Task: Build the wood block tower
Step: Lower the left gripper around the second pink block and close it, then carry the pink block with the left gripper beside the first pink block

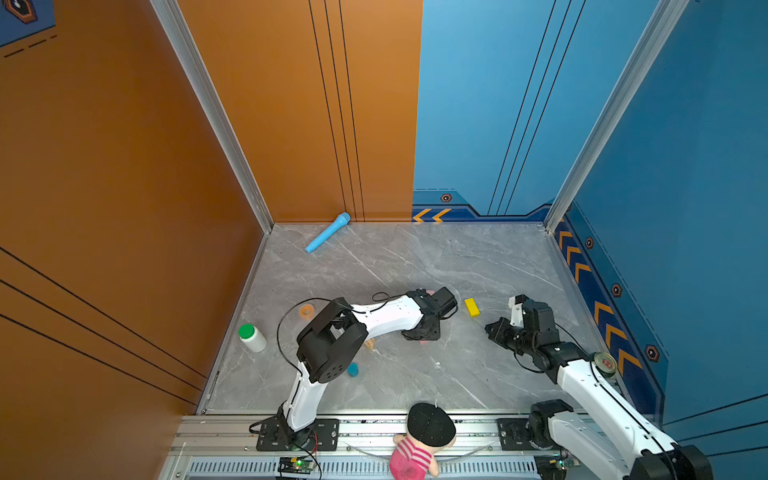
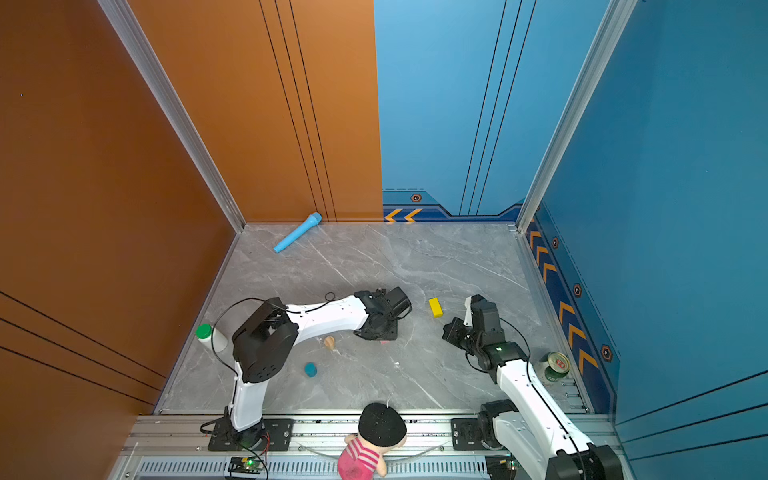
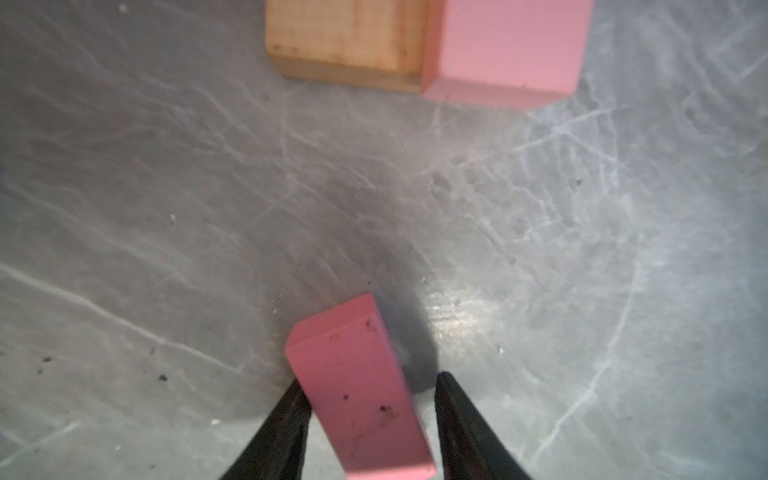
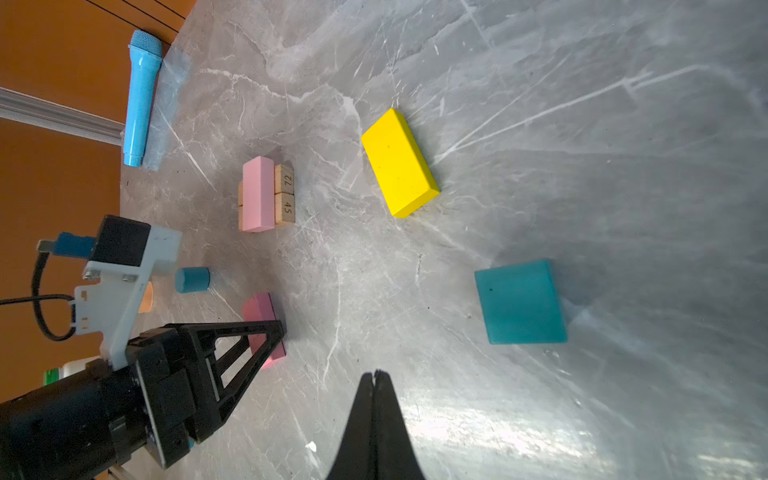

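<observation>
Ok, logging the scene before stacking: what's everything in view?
grouped wooden bar: 1, pink, centre
small wooden blocks: several, tan, flanking it
loose wooden bar: 1, pink, nearer front
flat wooden bar: 1, yellow, centre-right
cube: 1, teal, right side
short cylinder: 1, blue, front left
round piece: 1, tan, near it
toy microphone: 1, light-blue, back left
bottle: 1, white, green cap, left edge
can: 1, green, right edge
black-hatted doll: 1, pink-striped, front edge
left gripper: 1, black, open astride loose bar
right gripper: 1, black, shut

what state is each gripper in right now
Left gripper: open, jaws astride the flat pink wooden bar, not clamped yet.
Right gripper: shut, holding nothing.
</observation>
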`<control>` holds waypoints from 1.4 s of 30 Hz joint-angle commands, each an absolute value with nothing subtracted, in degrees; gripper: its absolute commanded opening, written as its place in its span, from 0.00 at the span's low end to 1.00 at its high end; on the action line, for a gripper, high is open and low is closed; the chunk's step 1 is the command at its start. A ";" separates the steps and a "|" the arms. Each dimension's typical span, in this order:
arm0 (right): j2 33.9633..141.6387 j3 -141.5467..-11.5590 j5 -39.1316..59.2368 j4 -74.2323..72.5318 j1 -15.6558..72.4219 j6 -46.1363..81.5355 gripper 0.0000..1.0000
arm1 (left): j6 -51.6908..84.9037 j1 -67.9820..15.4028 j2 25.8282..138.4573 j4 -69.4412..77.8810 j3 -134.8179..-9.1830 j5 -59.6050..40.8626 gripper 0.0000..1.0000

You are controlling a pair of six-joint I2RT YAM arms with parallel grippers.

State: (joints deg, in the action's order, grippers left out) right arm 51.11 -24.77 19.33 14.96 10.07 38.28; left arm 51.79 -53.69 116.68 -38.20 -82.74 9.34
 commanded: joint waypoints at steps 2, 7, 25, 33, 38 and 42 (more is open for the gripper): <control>51.28 -24.07 18.90 15.30 9.66 37.00 0.01 | 49.51 -53.90 118.96 -43.68 -83.18 13.43 0.45; 51.09 -24.00 18.91 15.33 9.62 37.00 0.01 | 48.82 -53.92 119.52 -44.20 -83.75 13.92 0.42; 51.64 -24.04 19.20 15.10 9.53 37.15 0.01 | 46.89 -54.03 116.82 -45.34 -84.40 15.16 0.00; 52.86 -24.79 19.40 14.95 9.58 37.09 0.01 | 41.03 -50.57 111.03 -47.45 -87.32 16.20 0.00; 53.59 -25.09 19.08 14.72 9.84 37.42 0.01 | 36.86 -46.58 111.15 -47.81 -91.29 15.41 0.00; 54.52 -25.70 18.25 15.14 10.04 37.35 0.00 | 33.34 -43.99 113.67 -48.39 -96.21 14.70 0.00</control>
